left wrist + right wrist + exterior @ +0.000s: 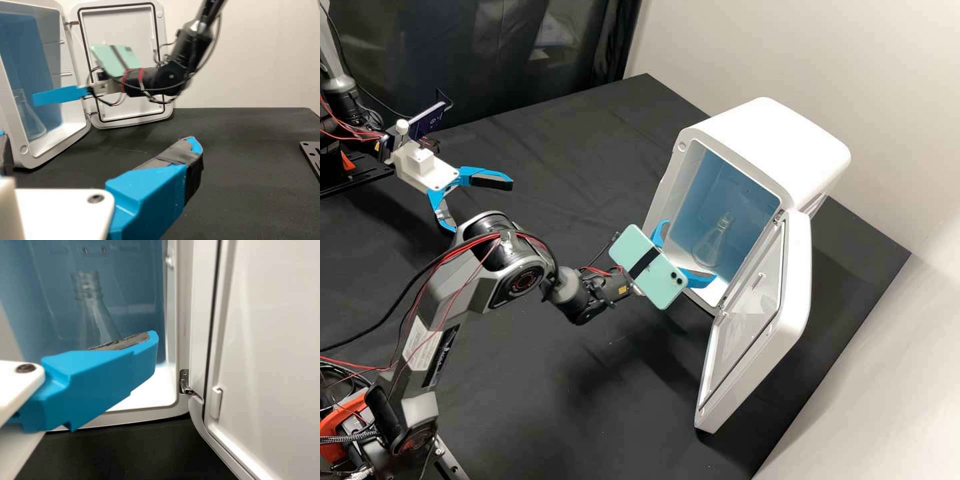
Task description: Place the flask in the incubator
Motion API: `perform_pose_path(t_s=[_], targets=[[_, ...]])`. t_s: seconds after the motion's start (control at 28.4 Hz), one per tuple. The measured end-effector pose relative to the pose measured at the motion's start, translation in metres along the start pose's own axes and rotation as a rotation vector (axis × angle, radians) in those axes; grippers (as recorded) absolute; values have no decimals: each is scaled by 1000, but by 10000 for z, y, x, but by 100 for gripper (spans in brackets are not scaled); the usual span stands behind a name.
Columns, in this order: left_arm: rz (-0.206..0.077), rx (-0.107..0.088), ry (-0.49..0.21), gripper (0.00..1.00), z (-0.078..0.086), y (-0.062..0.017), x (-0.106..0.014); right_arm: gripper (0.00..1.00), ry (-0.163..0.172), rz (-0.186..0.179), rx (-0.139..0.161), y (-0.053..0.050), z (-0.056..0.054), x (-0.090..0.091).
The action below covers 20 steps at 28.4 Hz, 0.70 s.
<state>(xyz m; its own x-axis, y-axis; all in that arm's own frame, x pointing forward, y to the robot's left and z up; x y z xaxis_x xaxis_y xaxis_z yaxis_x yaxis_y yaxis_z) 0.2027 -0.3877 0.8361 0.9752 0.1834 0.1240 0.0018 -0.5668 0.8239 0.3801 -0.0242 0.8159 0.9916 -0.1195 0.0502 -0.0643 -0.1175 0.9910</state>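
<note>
**Flask of clear glass (713, 241) upright in the white incubator (787, 143)**

Conical, with a narrow neck and a ribbed mouth, the flask stands on the pale floor of the boxy, round-cornered plastic incubator. The inner walls around it are smooth and blue. The incubator's white door (753, 320), a glossy windowed panel in a thick frame, hangs swung wide open on its hinge.

My right gripper (688, 252) is at the mouth of the chamber, released. Its bright blue fingers (100, 370) are spread apart, and the flask stands deeper in, beyond their tips. A mint-green phone (650, 267) is strapped to that wrist with a black band. A white label (430, 347) on that arm's lower link carries print too small to read.

My left gripper (479, 204) is well apart from the incubator, above the matte black tabletop (587, 147), its fingers also spread and holding nothing.
</note>
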Motion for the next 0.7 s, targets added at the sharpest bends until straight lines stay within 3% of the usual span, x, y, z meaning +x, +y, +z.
perform_pose_path(t_s=[0.25, 0.39, 0.53, 0.7], targets=[[-3, -8, -7, 100, 40, -13, -27, 100, 42, 38, -5, 4, 27, -430], [-2, -2, -6, 100, 42, -11, -27, 100, 39, 41, -7, -9, 69, -615], [-2, -1, -6, 100, 42, -11, -27, 100, 15, 41, -6, 13, 103, -748], [-2, 5, -6, 100, 42, -11, -27, 100, -3, 33, 45, 80, 177, -925]])
